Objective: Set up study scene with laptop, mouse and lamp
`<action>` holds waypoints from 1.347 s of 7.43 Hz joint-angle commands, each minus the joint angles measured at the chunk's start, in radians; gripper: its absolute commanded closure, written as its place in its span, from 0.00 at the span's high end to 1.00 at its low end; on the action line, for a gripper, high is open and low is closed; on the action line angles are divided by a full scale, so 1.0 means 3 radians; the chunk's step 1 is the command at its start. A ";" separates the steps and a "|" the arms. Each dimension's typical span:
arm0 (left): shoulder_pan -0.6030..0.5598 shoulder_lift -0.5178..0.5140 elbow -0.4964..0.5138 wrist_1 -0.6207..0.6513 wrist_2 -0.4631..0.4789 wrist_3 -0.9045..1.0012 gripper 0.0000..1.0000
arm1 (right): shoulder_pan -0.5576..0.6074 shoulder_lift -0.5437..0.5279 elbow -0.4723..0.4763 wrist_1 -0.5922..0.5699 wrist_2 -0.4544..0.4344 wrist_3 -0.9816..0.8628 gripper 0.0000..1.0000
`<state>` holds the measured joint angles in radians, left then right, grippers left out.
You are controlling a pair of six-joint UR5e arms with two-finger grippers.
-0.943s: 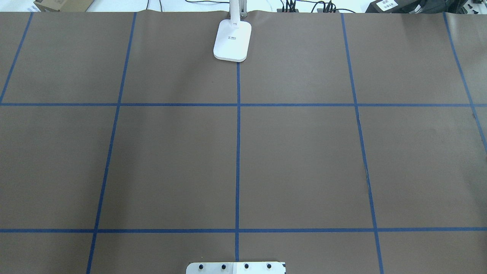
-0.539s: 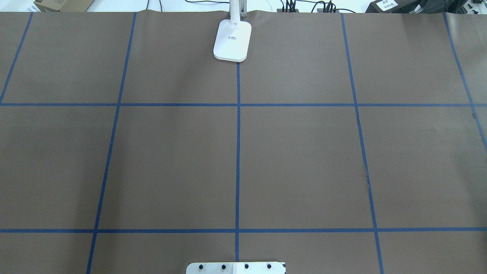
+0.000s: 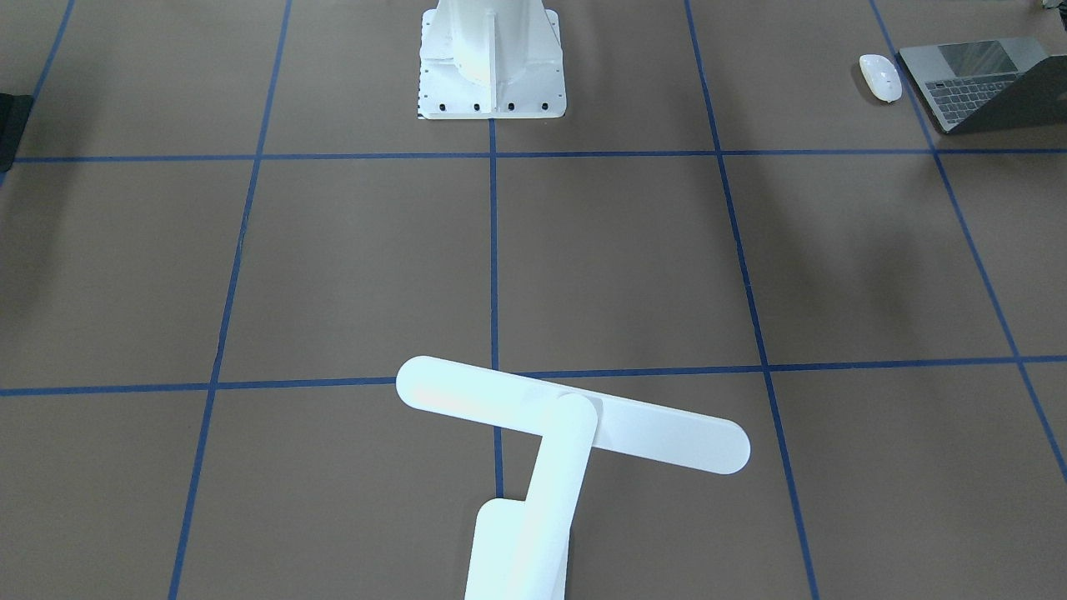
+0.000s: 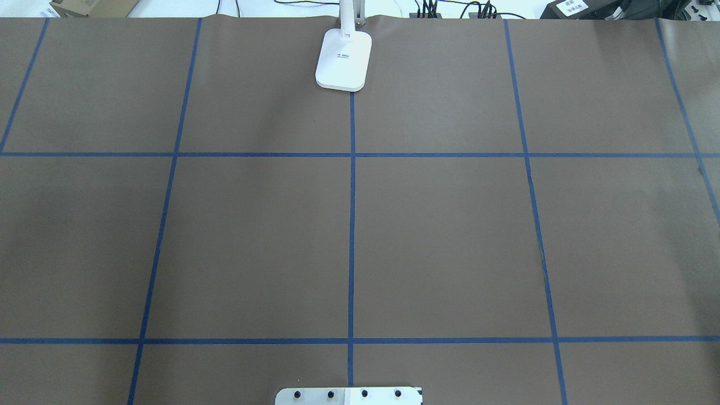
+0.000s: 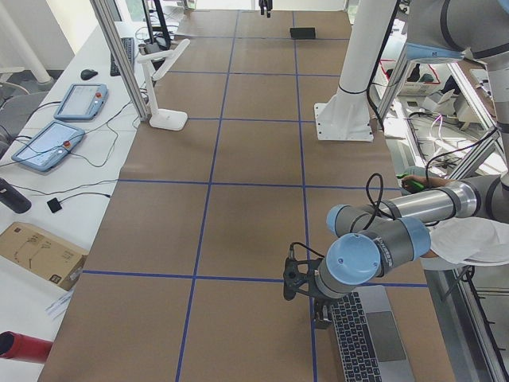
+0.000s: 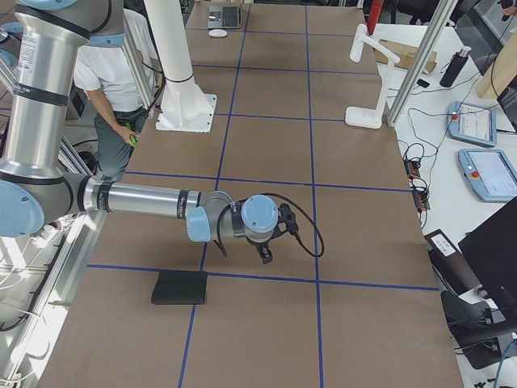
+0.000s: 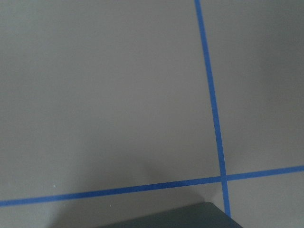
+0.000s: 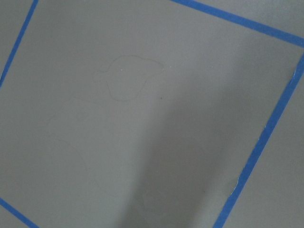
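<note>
The open grey laptop (image 3: pixel 984 83) lies near the table's end on my left side, and the white mouse (image 3: pixel 881 77) rests just beside it. The white lamp (image 4: pixel 344 59) stands at the far middle edge, its bar head (image 3: pixel 575 417) held over the table. In the exterior left view my left gripper (image 5: pixel 320 312) hangs at the laptop's (image 5: pixel 370 338) corner. In the exterior right view my right gripper (image 6: pixel 266 257) hovers over bare table near a black mat (image 6: pixel 179 287). Both grippers are open. A dark grey edge (image 7: pixel 190 216) fills the bottom of the left wrist view.
The white bolted pedestal (image 3: pixel 492 67) stands at the robot side's middle. Blue tape lines grid the brown table cover. A person (image 6: pixel 121 81) stands behind the pedestal. Tablets (image 5: pixel 56 119) and cables lie on the white bench past the lamp.
</note>
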<state>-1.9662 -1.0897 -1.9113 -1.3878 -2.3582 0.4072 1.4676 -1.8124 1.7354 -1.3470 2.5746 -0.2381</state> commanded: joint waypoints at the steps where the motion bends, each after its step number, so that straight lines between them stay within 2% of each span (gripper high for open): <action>1: -0.0312 -0.0039 0.0051 0.0243 0.0221 -0.1203 0.99 | 0.0002 0.0089 0.0039 0.0000 -0.0027 0.0286 0.98; 3: -0.0339 -0.0014 0.0153 0.0239 0.0231 -0.2268 0.99 | 0.0002 0.0110 0.0044 0.0000 -0.0002 0.0374 0.98; 5: -0.0334 -0.0039 0.0367 0.0183 0.0226 -0.2889 0.99 | 0.0002 0.0161 0.0075 0.0000 -0.0022 0.0680 0.98; 7: -0.0334 -0.0197 0.0628 0.0106 0.0211 -0.3227 0.99 | -0.0004 0.0171 0.0090 0.0000 -0.0033 0.0691 0.98; 10: -0.0339 -0.0182 0.0598 0.0106 0.0186 -0.3530 0.98 | -0.0004 0.0182 0.0085 0.0000 -0.0033 0.0691 0.98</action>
<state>-2.0666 -1.1475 -1.7305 -1.3554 -2.3000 -0.6179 1.4665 -1.7588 1.7620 -1.3468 2.5650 -0.0310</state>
